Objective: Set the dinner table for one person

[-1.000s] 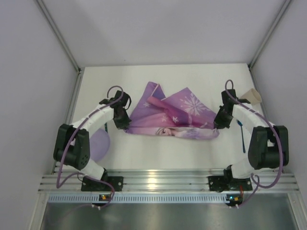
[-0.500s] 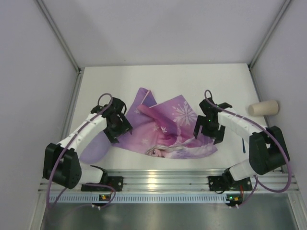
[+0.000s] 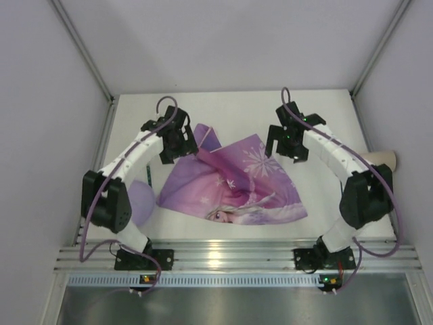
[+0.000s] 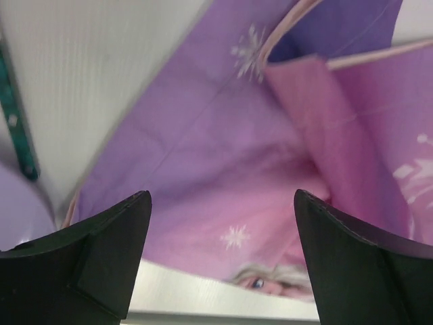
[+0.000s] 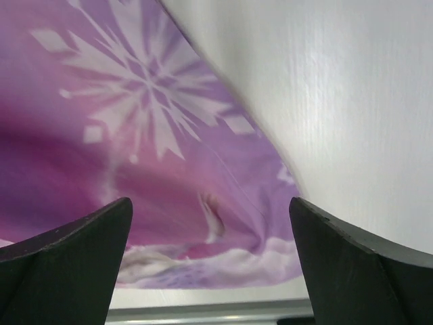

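Dinner table (image 3: 230, 108): white top fills the cell floor, aluminium rail along the near edge. Princess placemat (image 3: 230, 186) sits mid-table, rumpled, far-left corner folded over. Left gripper (image 4: 222, 196) is above that fold, fingers spread, holding nothing. Right gripper (image 5: 210, 203) is over the snowflake corner, also spread and empty. Purple plate (image 3: 139, 202) lies at the left, beige cup (image 3: 383, 160) on its side at the right.

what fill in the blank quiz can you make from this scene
The left gripper and the right gripper both have jaws ___.
The snowflake printed on the placemat is ___.
The beige cup lies on its side near the dinner table's ___ edge.
Missing words: open; white; right.
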Robot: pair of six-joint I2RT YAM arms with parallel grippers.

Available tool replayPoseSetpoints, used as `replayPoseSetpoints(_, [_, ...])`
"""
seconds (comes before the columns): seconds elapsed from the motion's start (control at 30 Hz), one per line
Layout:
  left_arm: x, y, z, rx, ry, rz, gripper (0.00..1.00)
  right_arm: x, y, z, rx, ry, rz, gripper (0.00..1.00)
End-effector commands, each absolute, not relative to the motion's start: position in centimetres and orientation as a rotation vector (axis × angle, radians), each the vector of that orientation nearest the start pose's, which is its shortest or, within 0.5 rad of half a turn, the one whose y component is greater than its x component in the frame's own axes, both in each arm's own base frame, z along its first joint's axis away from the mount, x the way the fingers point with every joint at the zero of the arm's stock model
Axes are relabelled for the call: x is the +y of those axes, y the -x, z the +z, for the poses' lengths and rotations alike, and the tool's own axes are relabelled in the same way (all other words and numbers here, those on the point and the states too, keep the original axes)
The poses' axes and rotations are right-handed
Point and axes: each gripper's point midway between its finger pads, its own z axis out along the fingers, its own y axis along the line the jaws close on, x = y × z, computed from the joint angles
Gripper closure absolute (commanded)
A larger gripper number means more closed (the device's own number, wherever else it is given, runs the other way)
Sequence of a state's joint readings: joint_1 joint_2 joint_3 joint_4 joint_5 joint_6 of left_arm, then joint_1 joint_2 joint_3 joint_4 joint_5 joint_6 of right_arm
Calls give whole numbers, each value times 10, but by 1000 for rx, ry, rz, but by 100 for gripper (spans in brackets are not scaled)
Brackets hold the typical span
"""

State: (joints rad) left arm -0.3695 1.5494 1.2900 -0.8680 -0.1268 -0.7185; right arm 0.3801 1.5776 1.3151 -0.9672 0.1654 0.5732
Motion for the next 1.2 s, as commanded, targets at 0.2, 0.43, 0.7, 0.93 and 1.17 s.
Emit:
replayPoseSetpoints(0.2, [-114, -455, 91, 2552, 327, -163, 11, 156, -418, 108, 2715, -106, 194, 0])
replayPoseSetpoints(0.43, [-102, -493, 60, 2595, 325, -272, 13, 166, -455, 75, 2774, -96, 243, 0])
replayPoseSetpoints(0.7, [-149, -499, 44, 2636, 224, -600, 18, 178, -461, 37, 2851, -130, 307, 0])
replayPoseSetpoints(0.93, [-158, -482, 12, 2731, 235, -656, 48, 188, -451, 14, 2889, -183, 373, 0])
replayPoseSetpoints(1.17, [-173, -469, -3, 2780, 211, -696, 88, 210, -435, 1, 2919, -165, 427, 53])
